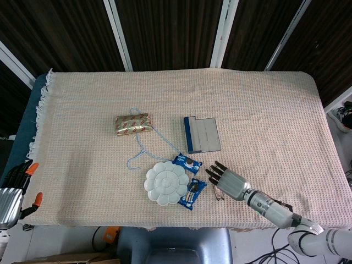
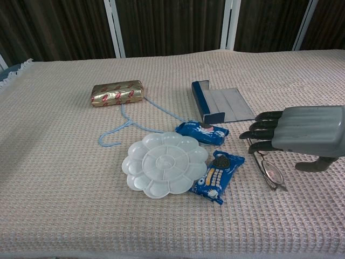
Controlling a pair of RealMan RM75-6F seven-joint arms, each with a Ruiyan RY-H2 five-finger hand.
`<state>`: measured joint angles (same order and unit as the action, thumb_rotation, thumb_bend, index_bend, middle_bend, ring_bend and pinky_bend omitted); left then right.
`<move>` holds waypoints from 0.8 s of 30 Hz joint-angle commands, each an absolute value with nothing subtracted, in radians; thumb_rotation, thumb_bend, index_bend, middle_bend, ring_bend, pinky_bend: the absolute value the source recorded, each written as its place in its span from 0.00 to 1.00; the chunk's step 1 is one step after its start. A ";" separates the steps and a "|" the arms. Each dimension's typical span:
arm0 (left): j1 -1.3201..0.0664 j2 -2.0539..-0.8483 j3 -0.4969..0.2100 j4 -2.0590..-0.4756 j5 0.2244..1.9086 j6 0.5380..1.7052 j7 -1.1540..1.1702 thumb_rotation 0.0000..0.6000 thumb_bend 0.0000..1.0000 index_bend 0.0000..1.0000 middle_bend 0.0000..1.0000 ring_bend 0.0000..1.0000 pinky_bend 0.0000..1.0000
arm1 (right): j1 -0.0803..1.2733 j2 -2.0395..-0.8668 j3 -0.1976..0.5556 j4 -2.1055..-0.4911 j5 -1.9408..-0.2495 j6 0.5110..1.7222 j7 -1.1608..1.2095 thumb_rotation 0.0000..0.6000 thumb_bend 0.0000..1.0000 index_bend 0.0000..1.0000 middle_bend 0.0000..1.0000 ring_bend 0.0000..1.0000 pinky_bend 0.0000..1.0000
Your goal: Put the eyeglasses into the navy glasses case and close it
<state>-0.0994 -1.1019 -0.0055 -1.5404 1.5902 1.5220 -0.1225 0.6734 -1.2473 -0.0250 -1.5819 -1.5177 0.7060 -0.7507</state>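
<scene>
- The right hand (image 2: 302,132) hangs low over the eyeglasses (image 2: 270,172), palm down, its dark fingers (image 2: 259,125) stretched flat and slightly apart toward the robot's left; it has hold of nothing.
- The eyeglasses lie folded on the woven beige tablecloth (image 1: 264,110); in the head view they show only as a sliver at the hand's near edge (image 1: 218,192). Whether the fingertips touch the frame cannot be told.
- The navy glasses case (image 2: 220,104) lies open beyond the hand, apart from it, grey lining up, with its navy wall on the side toward the robot's left.
- The left hand (image 1: 12,190) is at the table's near left edge, off the cloth; its fingers appear loosely extended with nothing in them.
- A white flower-shaped paint palette (image 2: 165,163) sits near the middle front.
- Two blue biscuit packets with a dark sandwich cookie pictured, Oreo-like, lie beside it: one (image 2: 201,133) behind the palette, one (image 2: 218,176) touching its right rim. The lettering is too small to read.
- A gold-wrapped packet with red marks (image 2: 117,93) lies farther left, a light blue clothes hanger lying partly under it.
</scene>
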 commanded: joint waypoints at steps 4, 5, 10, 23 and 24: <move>-0.098 -1.101 -0.003 -1.542 1.593 1.524 -0.123 1.00 0.43 0.00 0.00 0.00 0.09 | 0.640 -1.204 -0.064 -1.596 -1.504 0.739 -0.762 1.00 0.50 0.29 0.00 0.00 0.00; -0.097 -1.101 -0.003 -1.542 1.594 1.524 -0.122 1.00 0.43 0.00 0.00 0.00 0.09 | 0.631 -1.193 -0.074 -1.602 -1.503 0.748 -0.763 1.00 0.50 0.29 0.00 0.00 0.00; -0.097 -1.101 -0.003 -1.543 1.594 1.523 -0.122 1.00 0.43 0.00 0.00 0.00 0.09 | 0.597 -1.142 -0.114 -1.636 -1.497 0.773 -0.786 1.00 0.50 0.29 0.00 0.00 0.00; -0.101 -1.101 -0.001 -1.546 1.597 1.517 -0.118 1.00 0.43 0.00 0.00 0.00 0.09 | 0.585 -1.198 -0.106 -1.582 -1.549 0.836 -0.696 1.00 0.40 0.30 0.00 0.00 0.00; -0.100 -1.102 -0.004 -1.544 1.595 1.520 -0.121 1.00 0.43 0.00 0.00 0.00 0.10 | 0.589 -1.206 -0.105 -1.572 -1.556 0.833 -0.665 1.00 0.40 0.33 0.00 0.00 0.00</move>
